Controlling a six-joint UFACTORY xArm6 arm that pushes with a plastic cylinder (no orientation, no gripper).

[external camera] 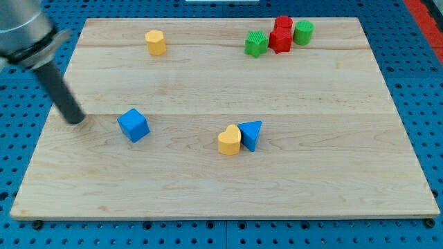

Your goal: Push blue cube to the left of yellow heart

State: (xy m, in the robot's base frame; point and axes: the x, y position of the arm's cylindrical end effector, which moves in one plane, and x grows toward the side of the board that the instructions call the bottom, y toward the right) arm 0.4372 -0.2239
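Observation:
The blue cube (133, 125) sits left of the board's middle. The yellow heart (229, 140) lies right of it near the centre, touching a blue triangle (251, 133) on its right side. My tip (75, 119) rests on the board to the left of the blue cube, with a clear gap between them. The dark rod rises from it toward the view's top left.
A yellow hexagon block (156, 42) stands near the top left. A cluster at the top right holds a green star-like block (256, 43), a red block (281, 34) and a green cylinder (303, 32). The wooden board (221, 187) sits on a blue perforated table.

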